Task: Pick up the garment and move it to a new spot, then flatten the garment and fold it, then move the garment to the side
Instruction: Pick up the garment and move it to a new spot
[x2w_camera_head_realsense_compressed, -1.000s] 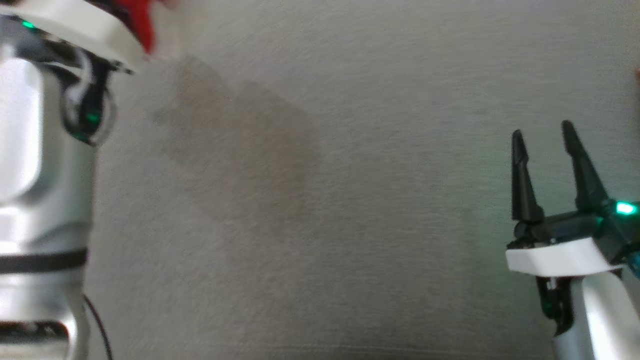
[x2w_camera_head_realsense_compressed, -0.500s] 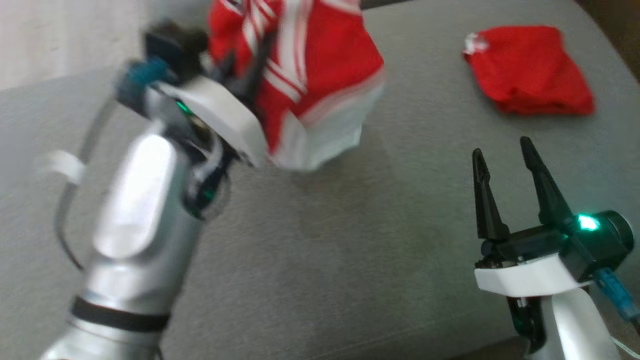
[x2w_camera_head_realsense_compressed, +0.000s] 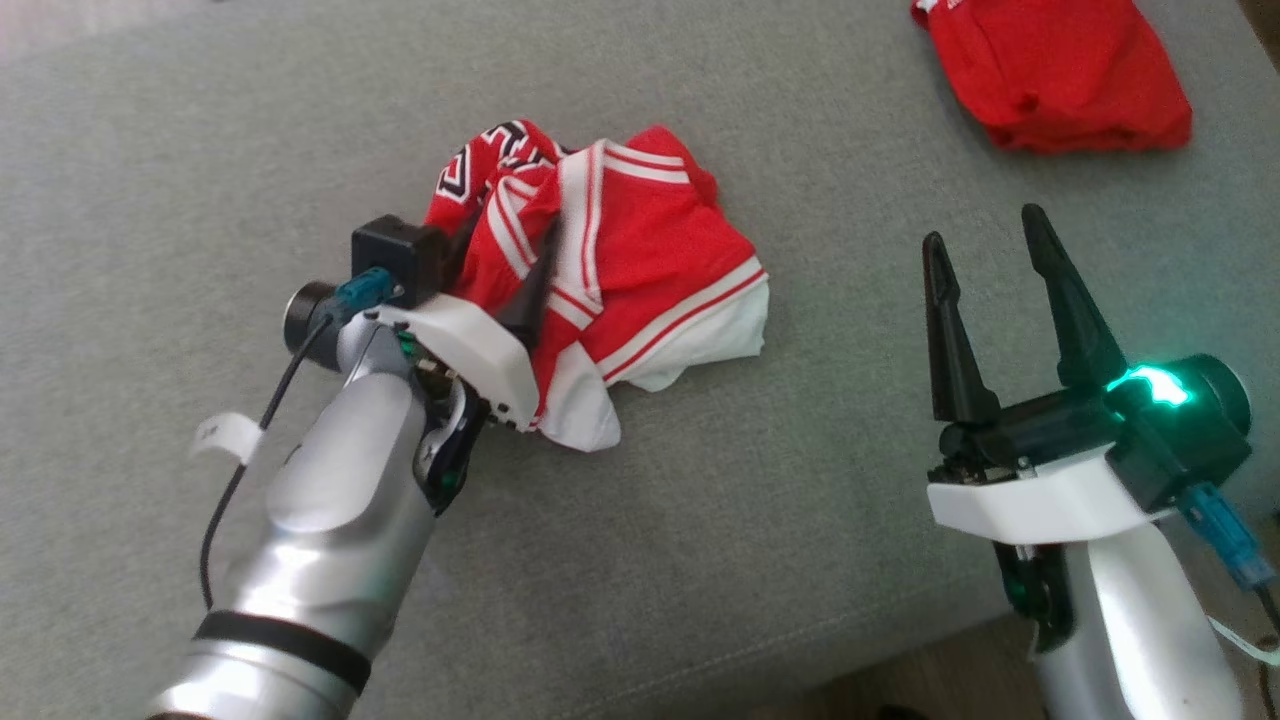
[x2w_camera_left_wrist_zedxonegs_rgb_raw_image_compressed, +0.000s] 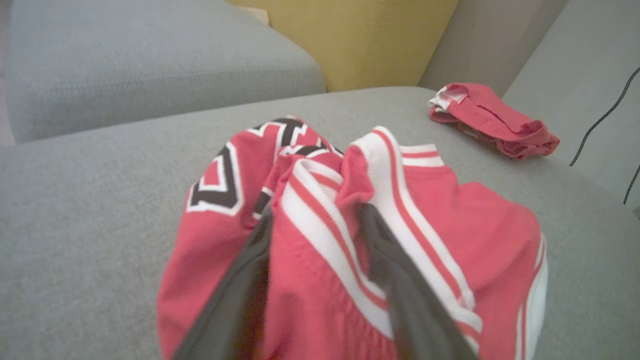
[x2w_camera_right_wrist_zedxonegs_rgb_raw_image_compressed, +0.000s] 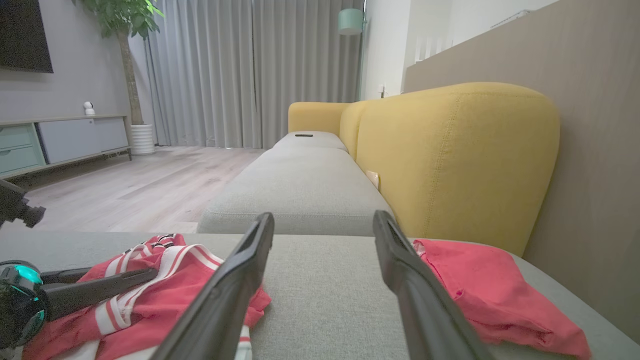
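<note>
A crumpled red garment with white stripes and a black-and-white pattern lies on the grey sofa cushion, left of centre in the head view. My left gripper comes in from the lower left and is opening to let go of the garment; its dark fingers are sunk in the cloth. The garment rests on the cushion. My right gripper hovers open and empty at the lower right, apart from the cloth. Its fingers point along the sofa.
A second, plain red garment lies bunched at the cushion's far right corner. A yellow sofa back rises behind it. The cushion's front edge runs along the lower right, with floor below. A cable hangs by my left forearm.
The head camera has moved, so the whole view shifted. Half a second ago the left gripper held the garment up in the air; now the garment rests on the cushion.
</note>
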